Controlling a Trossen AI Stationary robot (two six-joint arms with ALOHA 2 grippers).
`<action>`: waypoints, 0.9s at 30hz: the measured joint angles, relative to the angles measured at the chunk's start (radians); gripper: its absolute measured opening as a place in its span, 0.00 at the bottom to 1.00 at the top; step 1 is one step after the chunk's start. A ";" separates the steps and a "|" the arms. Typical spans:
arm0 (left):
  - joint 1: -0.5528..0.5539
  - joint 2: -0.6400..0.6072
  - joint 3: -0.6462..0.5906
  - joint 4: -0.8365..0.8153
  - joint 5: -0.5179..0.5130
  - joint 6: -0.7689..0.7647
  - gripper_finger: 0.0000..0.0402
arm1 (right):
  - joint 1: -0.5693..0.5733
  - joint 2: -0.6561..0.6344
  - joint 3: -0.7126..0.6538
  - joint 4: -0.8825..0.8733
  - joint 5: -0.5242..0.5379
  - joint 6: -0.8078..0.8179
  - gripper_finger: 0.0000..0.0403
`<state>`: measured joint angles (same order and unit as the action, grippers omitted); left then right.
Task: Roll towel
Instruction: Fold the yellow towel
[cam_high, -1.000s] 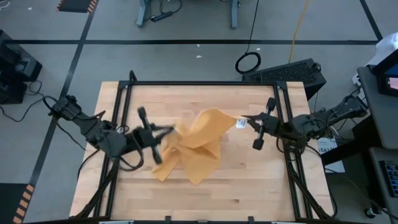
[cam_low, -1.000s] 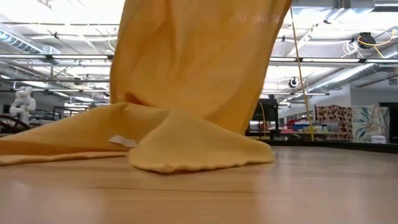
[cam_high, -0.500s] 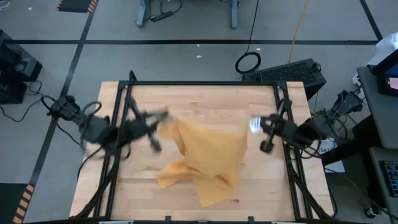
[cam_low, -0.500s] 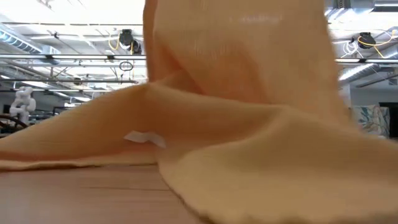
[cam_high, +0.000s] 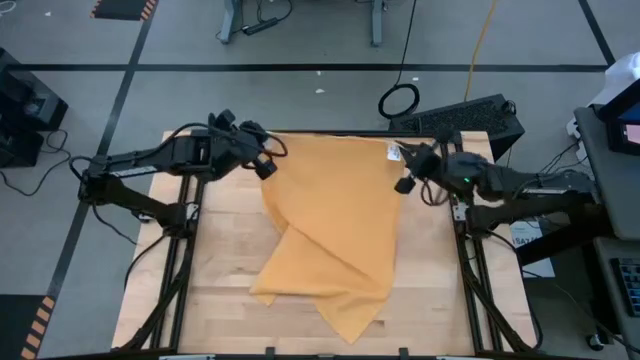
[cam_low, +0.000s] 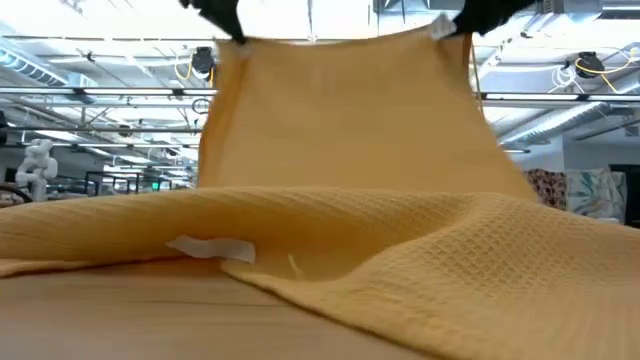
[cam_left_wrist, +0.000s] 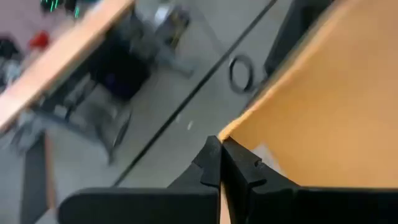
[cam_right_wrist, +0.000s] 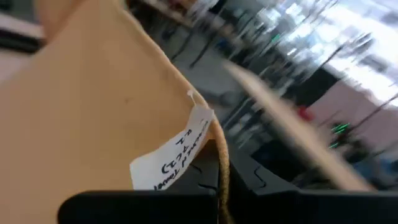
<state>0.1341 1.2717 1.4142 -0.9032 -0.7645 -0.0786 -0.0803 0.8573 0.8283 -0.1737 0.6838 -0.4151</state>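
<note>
The mustard-yellow towel (cam_high: 335, 215) is held up by its two far corners, and its far edge (cam_low: 340, 40) is stretched between my grippers. Its lower part (cam_low: 400, 250) lies in folds on the wooden table (cam_high: 215, 260). A white tag (cam_right_wrist: 177, 155) sits at the right-hand held corner, and another white tag (cam_low: 210, 248) shows on the part that lies on the table. My left gripper (cam_high: 267, 160) is shut on the far left corner. My right gripper (cam_high: 403, 168) is shut on the far right corner. My left gripper pinches the towel's far left corner (cam_left_wrist: 225, 138) between its two fingers, right at the cloth's edge. The corner is lifted clear, and the towel hangs below it down to the table. My right gripper pinches the towel's far right corner at its edge (cam_right_wrist: 219, 146), beside the white tag. The corner is lifted clear. The far edge runs nearly taut to the other gripper, and the cloth hangs down to the table.
A black frame (cam_high: 300, 133) runs along the table's far edge and down both sides. Bare wood shows at the near left (cam_high: 200, 300) and near right (cam_high: 430, 290) of the table. A black case (cam_high: 470, 118) stands on the floor beyond the far right corner.
Both grippers have gone toward the table's far edge, moving apart, each keeping its corner. The towel, bunched between them a second ago, is now spread into a broad sheet with its far edge drawn out. Its lower part has stayed on the table.
</note>
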 joint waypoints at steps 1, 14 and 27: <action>0.011 0.004 -0.005 -0.018 -0.012 -0.015 0.01 | -0.042 0.004 -0.013 -0.001 -0.043 0.015 0.00; 0.162 0.089 -0.095 0.477 -0.076 0.395 0.01 | -0.378 0.093 -0.117 0.148 -0.161 0.022 0.00; 0.349 0.248 -0.098 0.412 0.226 0.241 0.02 | -0.439 0.205 -0.117 0.001 -0.155 0.209 0.00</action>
<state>0.4833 1.5199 1.3163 -0.4916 -0.5386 0.1624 -0.5196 1.0624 0.7113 -0.1726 0.5285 -0.2063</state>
